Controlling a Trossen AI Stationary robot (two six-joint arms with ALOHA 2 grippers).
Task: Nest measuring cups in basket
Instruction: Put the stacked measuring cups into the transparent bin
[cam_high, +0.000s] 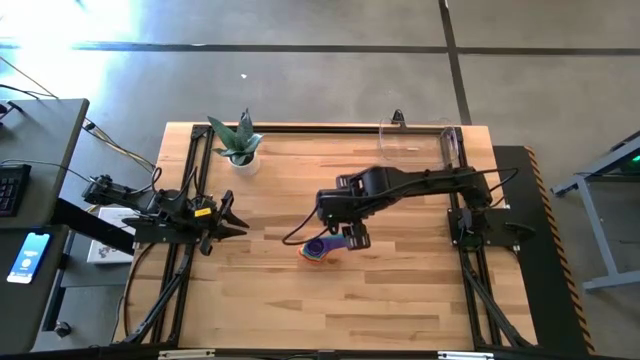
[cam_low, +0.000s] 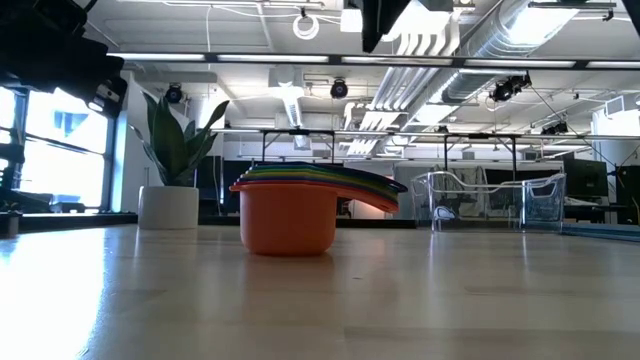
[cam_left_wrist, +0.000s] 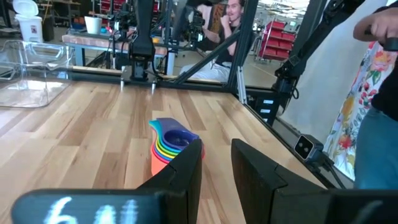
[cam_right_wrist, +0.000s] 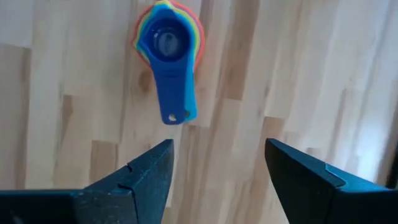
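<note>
A: Why does the stack of measuring cups (cam_high: 317, 249) sit out on the bare wood, near the middle of the tabletop (cam_high: 400, 300), and not in the basket (cam_high: 420, 143)?

B: My reading is that nesting comes first. The cups are already one inside another, orange at the bottom and a blue one on top, handles fanned to one side, so they can be carried as one bundle. The clear basket stands at the far edge, toward the far right corner, well apart from them and with nothing in it that I can see.

A: And the right gripper (cam_right_wrist: 217, 168)?

B: It hangs directly above the stack, pointing straight down, jaws spread wide with nothing between them. In its wrist view the blue handle lies just ahead of the gap between the fingers (cam_right_wrist: 140, 177), not inside it. The arm reaches in from the right edge, elbow bent, forearm stretched toward the table's middle.

A: So nothing is gripped?

B: Nothing. The stack rests free on the wood.

A: The left gripper (cam_high: 228, 222)?

B: Parked well above the wood near the left edge, aimed across the table at the cups. Its fingers stand a little apart and hold nothing.

A: Anything else on the table?

B: A potted plant (cam_high: 240, 148) near the far left corner, clear of the work.
</note>
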